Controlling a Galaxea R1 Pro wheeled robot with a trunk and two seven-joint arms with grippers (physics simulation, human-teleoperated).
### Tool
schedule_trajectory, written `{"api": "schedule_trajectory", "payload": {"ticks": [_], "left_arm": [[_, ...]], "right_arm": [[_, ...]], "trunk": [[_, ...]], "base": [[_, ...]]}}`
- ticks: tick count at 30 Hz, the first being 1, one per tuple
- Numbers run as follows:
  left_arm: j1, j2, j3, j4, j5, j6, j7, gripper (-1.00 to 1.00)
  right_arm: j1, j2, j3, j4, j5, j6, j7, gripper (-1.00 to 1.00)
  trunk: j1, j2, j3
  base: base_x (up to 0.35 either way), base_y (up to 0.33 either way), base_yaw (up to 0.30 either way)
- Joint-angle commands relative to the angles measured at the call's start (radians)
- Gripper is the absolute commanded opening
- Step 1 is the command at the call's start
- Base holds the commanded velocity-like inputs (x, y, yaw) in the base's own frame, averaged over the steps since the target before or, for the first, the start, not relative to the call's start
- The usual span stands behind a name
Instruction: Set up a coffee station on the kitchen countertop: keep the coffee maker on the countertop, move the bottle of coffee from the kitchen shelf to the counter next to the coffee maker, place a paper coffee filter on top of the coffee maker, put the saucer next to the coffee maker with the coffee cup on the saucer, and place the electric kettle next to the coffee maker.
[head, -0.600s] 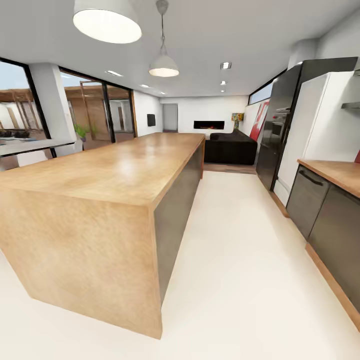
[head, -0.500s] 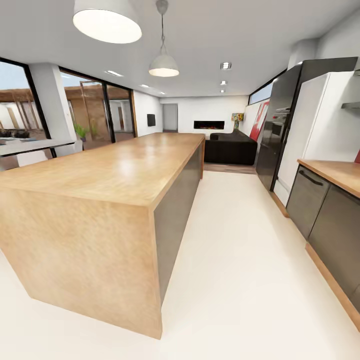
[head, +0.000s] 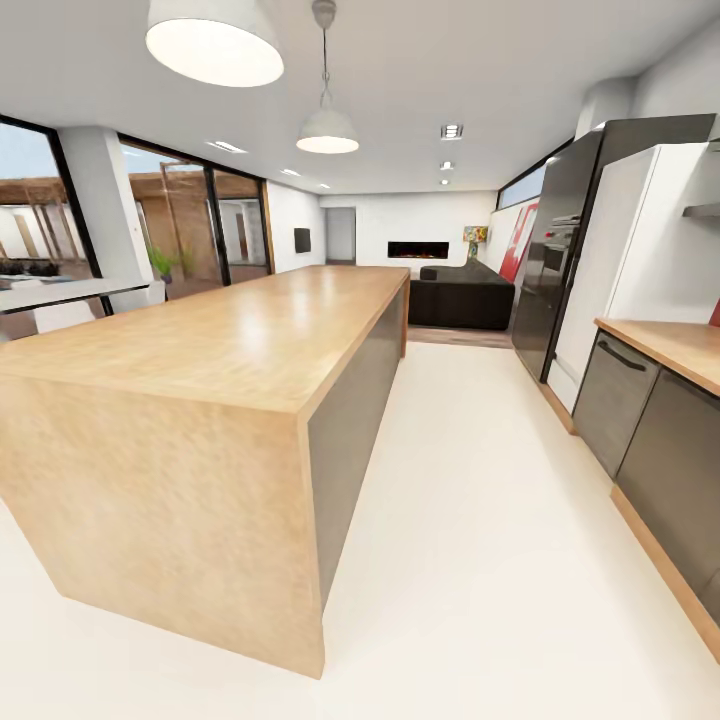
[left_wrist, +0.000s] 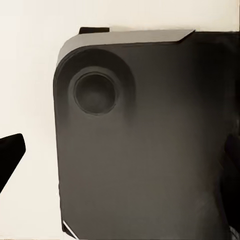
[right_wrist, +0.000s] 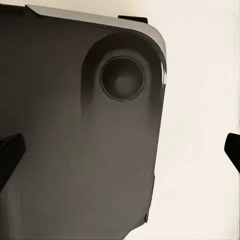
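Observation:
A stretch of wooden kitchen countertop (head: 672, 346) over dark cabinets runs along the right wall in the head view, its visible part bare. In the left wrist view my left gripper (left_wrist: 120, 160) hangs over the robot's dark base (left_wrist: 145, 150) and the pale floor. One fingertip (left_wrist: 10, 156) sits far out at the frame's edge, jaws wide and holding nothing. My right gripper (right_wrist: 120, 152) is open the same way, its fingertips (right_wrist: 10, 155) set far apart above the base (right_wrist: 75, 125).
A long wooden island (head: 230, 335) fills the left half of the room. Between it and the right-hand cabinets (head: 650, 430) lies a wide white floor aisle (head: 480, 520). A white fridge (head: 640, 250) and black oven tower (head: 560, 240) stand further along, with a dark sofa (head: 465, 295) at the back.

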Motion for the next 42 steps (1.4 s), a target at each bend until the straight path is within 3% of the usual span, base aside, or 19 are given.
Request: {"api": "schedule_trajectory", "payload": {"ticks": [1,7,16,17,20,22,32,42], "left_arm": [[0.0,-0.002,0.005,-0.006,0.007,-0.007,0.002,1.0],[0.0,0.0,0.008,-0.039,0.041,-0.041,-0.01,1.0],[0.0,-0.002,-0.004,-0.064,0.091,-0.091,-0.013,1.0],[0.0,-0.002,-0.006,-0.063,0.289,-0.296,-0.013,1.0],[0.0,-0.001,-0.007,-0.061,0.293,-0.309,-0.014,1.0],[0.0,-0.001,-0.007,-0.06,0.295,-0.32,-0.014,1.0],[0.0,-0.002,-0.007,-0.057,0.295,-0.328,-0.014,1.0],[0.0,-0.003,-0.007,-0.055,0.293,-0.328,-0.014,1.0]], "right_arm": [[0.0,0.0,0.009,-0.006,0.01,-0.008,-0.003,1.0],[-0.001,-0.001,0.019,-0.039,-0.002,-0.042,-0.005,1.0],[-0.001,-0.003,0.018,-0.09,-0.016,-0.092,-0.002,1.0],[-0.001,-0.004,0.018,-0.12,-0.03,-0.106,-0.002,1.0],[-0.001,-0.012,0.018,-0.12,-0.125,-0.107,-0.003,1.0],[-0.001,-0.016,0.019,-0.12,-0.15,-0.108,-0.003,1.0],[-0.001,-0.019,0.019,-0.12,-0.169,-0.11,-0.014,1.0],[-0.001,-0.017,0.018,-0.12,-0.17,-0.109,-0.015,1.0]], "trunk": [[0.0,-0.001,-0.001],[0.0,-0.001,0.0],[-0.008,0.013,0.01],[-0.012,0.02,0.014],[-0.023,0.041,0.026],[-0.031,0.055,0.033],[-0.069,0.125,0.073],[-0.107,0.195,0.106]], "base": [[0.0,0.0,0.0],[0.0,0.0,-0.059],[0.0,0.0,-0.27],[0.0,0.0,-0.294],[0.0,0.0,-0.287],[0.0,0.0,-0.267],[0.0,0.0,-0.207],[0.0,0.0,-0.03]]}}
